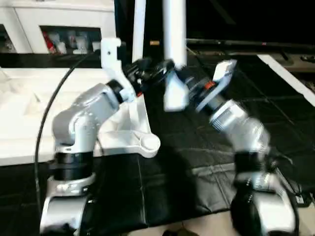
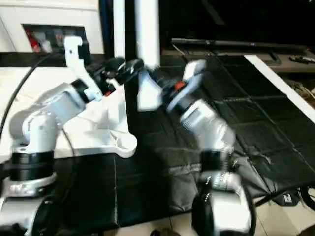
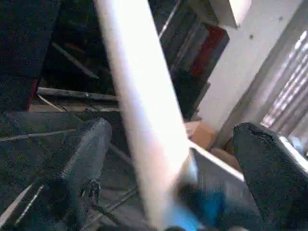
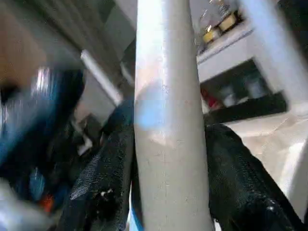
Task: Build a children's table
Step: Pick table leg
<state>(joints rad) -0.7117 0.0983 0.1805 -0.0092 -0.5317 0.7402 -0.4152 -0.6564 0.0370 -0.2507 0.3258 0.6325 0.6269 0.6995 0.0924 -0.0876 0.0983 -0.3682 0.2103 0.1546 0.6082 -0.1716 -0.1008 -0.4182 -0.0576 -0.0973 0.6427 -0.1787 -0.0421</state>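
The white table top (image 1: 129, 133) lies flat on the left, with a round corner socket (image 1: 148, 142) at its near right corner. A thick white leg (image 1: 174, 34) stands nearly upright just right of the top, its lower end (image 1: 174, 98) above the black mat. My right gripper (image 4: 171, 185) is shut on this leg, a black finger (image 4: 103, 183) pressed to each side. My left gripper (image 3: 173, 168) is open around the same leg, its fingers (image 3: 79, 163) wide and apart from it. A second, thinner-looking leg (image 1: 139, 29) rises behind, its foot hidden by my grippers.
A white cabinet (image 1: 59, 19) with glass doors stands at the back left. Black mats (image 1: 197, 147) cover the work table under the leg. A white strip (image 1: 290, 78) runs along the right. A black cable (image 1: 45, 118) loops over my left arm.
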